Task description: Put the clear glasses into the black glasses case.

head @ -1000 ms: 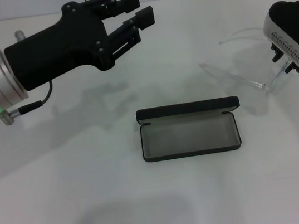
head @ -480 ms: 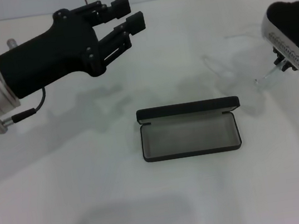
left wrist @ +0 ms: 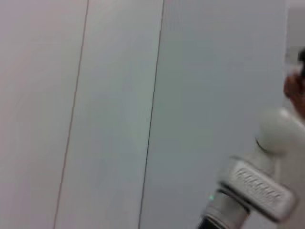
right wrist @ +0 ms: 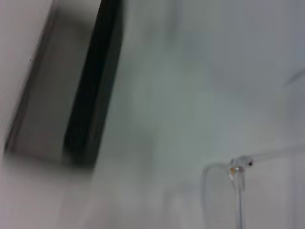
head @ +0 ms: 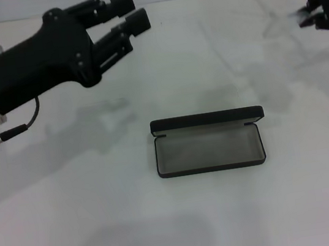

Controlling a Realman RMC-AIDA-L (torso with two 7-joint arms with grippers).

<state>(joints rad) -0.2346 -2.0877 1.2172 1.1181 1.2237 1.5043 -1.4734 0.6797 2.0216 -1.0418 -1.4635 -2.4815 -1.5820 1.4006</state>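
Observation:
The black glasses case (head: pixel 206 119) lies open in the middle of the white table, its lid standing up at the far side and its grey lining showing. My right gripper (head: pixel 323 5) hangs high at the far right edge, well above and beyond the case. It is shut on the clear glasses (right wrist: pixel 237 168), whose hinge and rim show close up in the right wrist view, with the case (right wrist: pixel 93 86) beyond. In the head view the glasses are only a faint blur by the gripper. My left gripper (head: pixel 133 11) hovers open at the far left, holding nothing.
The white table (head: pixel 104 218) carries only the case. A tiled wall runs along the back edge. The left wrist view shows wall panels and a pale part of the robot (left wrist: pixel 259 188).
My right gripper has risen and swung toward the far right, taking the clear glasses off the table. The left arm has drifted a little to the left, still open.

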